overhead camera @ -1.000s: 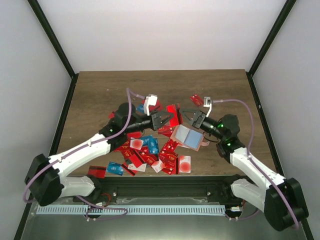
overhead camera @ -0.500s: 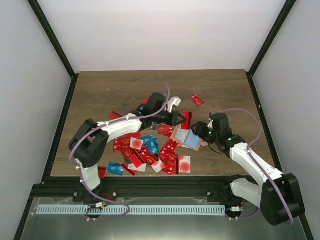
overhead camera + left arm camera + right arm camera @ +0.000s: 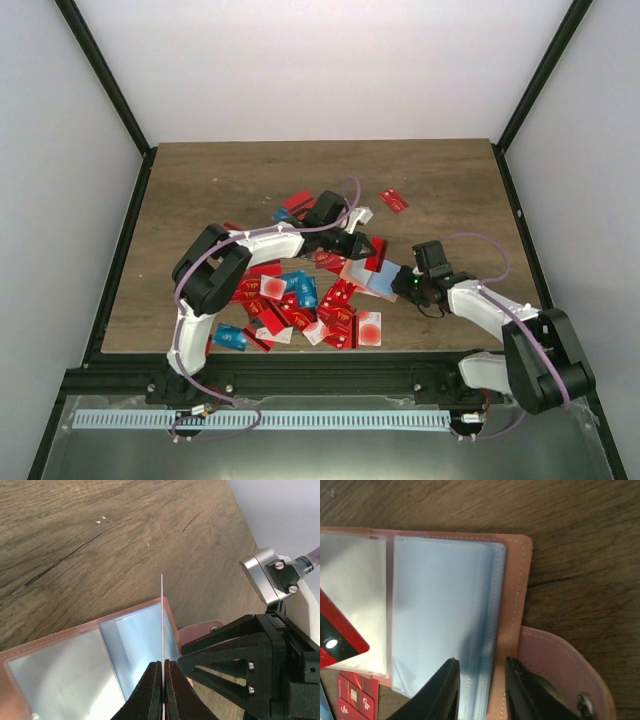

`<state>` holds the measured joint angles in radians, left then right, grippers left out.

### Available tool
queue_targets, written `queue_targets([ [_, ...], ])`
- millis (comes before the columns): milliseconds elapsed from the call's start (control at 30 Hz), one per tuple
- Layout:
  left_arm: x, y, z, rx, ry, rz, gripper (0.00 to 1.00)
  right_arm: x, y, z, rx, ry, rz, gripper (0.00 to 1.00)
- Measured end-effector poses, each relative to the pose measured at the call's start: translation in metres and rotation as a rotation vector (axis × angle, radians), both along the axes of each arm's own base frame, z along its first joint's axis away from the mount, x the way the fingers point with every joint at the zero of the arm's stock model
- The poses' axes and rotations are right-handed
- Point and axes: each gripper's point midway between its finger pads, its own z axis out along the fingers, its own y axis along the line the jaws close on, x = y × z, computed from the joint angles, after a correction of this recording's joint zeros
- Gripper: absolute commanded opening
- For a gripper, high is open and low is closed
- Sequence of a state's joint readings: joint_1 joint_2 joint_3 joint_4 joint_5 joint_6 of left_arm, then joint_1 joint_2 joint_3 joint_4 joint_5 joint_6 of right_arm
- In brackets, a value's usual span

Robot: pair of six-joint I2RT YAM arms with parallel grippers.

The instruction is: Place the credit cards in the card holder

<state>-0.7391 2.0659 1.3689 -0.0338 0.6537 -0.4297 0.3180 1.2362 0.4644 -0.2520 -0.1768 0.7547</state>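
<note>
The card holder [image 3: 368, 276] lies open on the table, tan leather with clear pockets [image 3: 75, 660]. My left gripper [image 3: 367, 247] is shut on a red credit card [image 3: 379, 254], seen edge-on [image 3: 162, 620] in the left wrist view. The card stands upright over the holder's right pocket, its far end past the pocket's edge. My right gripper [image 3: 403, 289] is low at the holder's right edge [image 3: 517, 580]. Its jaws stand apart, one finger [image 3: 445, 690] over the clear sleeves, the other over the leather border by the snap flap [image 3: 555, 665]. More credit cards [image 3: 290, 300] lie heaped left of the holder.
A lone red card [image 3: 394, 200] lies at the back right. A white card with a red dot [image 3: 369, 328] and a blue card [image 3: 230, 337] lie near the front edge. Both grippers are close together over the holder; black frame posts bound the table.
My left gripper has carried the red card right and forward, over the holder. My right gripper has come down to the holder's right edge and its jaws have narrowed.
</note>
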Motion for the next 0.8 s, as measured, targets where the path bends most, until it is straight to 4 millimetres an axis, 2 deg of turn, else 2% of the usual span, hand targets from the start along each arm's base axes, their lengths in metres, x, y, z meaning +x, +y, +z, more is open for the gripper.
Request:
queue_targets([
  [67, 0.001, 0.000, -0.004, 0.009, -0.002, -0.003, 0.04, 0.002, -0.001, -0.001, -0.001, -0.002, -0.004, 0.20],
  [300, 0.008, 0.003, -0.013, 0.035, -0.013, 0.010, 0.04, 0.005, -0.002, -0.003, -0.008, -0.010, -0.006, 0.15],
  [533, 0.019, 0.010, -0.023, 0.072, -0.025, 0.041, 0.04, 0.005, -0.004, -0.004, -0.015, -0.015, -0.005, 0.15],
  [800, 0.019, 0.010, -0.026, 0.078, -0.017, 0.044, 0.04, 0.006, -0.003, -0.004, -0.013, -0.028, -0.002, 0.14],
])
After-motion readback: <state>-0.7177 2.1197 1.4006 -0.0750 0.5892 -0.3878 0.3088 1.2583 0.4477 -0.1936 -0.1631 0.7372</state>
